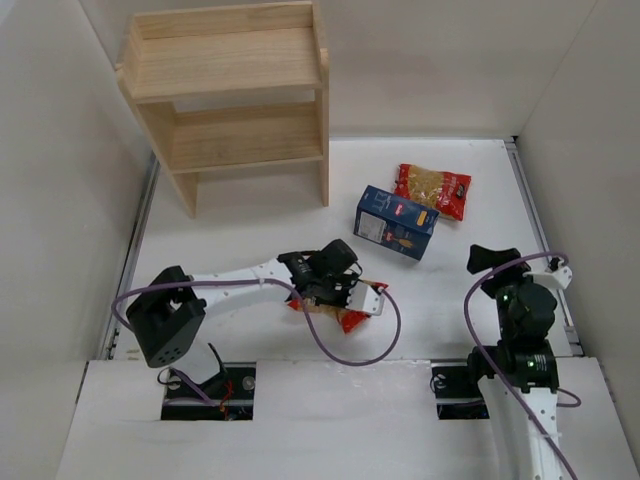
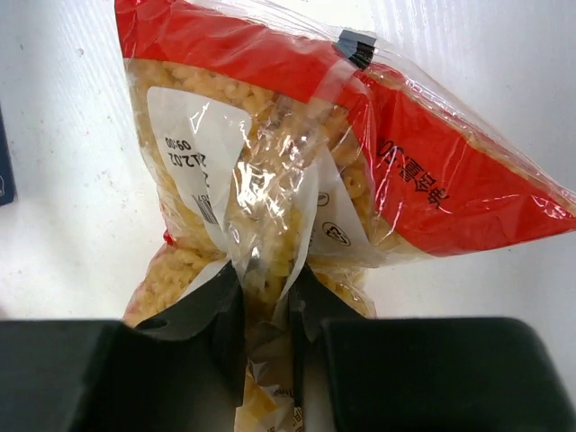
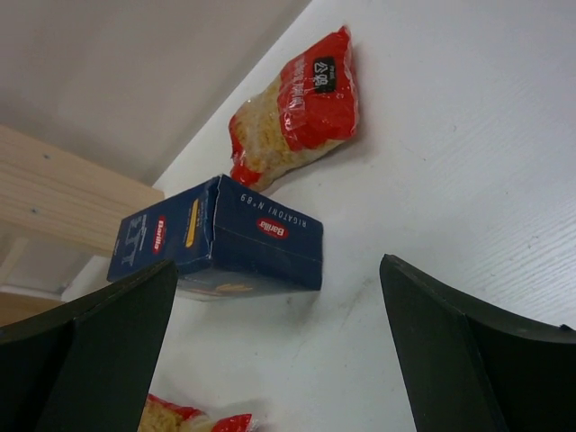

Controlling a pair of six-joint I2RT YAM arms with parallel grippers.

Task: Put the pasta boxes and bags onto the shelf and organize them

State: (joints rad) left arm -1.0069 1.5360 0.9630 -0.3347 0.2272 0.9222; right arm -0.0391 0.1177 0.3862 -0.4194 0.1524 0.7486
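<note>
A clear bag of yellow pasta with red ends [image 1: 354,320] [image 2: 396,171] lies on the white table in front of the left arm. My left gripper [image 1: 333,297] [image 2: 268,301] is shut on it, pinching a fold of the plastic between its black fingers. The second bag [image 1: 433,189] [image 3: 292,108] lies flat at the back right. Beside it rests the dark blue pasta box [image 1: 395,222] [image 3: 225,238]. My right gripper [image 1: 493,260] [image 3: 277,270] stands open with nothing in it, right of the box. The wooden shelf [image 1: 230,90] [image 3: 54,198] stands at the back left, both tiers bare.
White walls close in the table [image 1: 250,225] on the left, back and right. A purple cable [image 1: 345,355] loops from the left arm onto the table near the front edge. Another cable [image 1: 475,310] arcs by the right arm.
</note>
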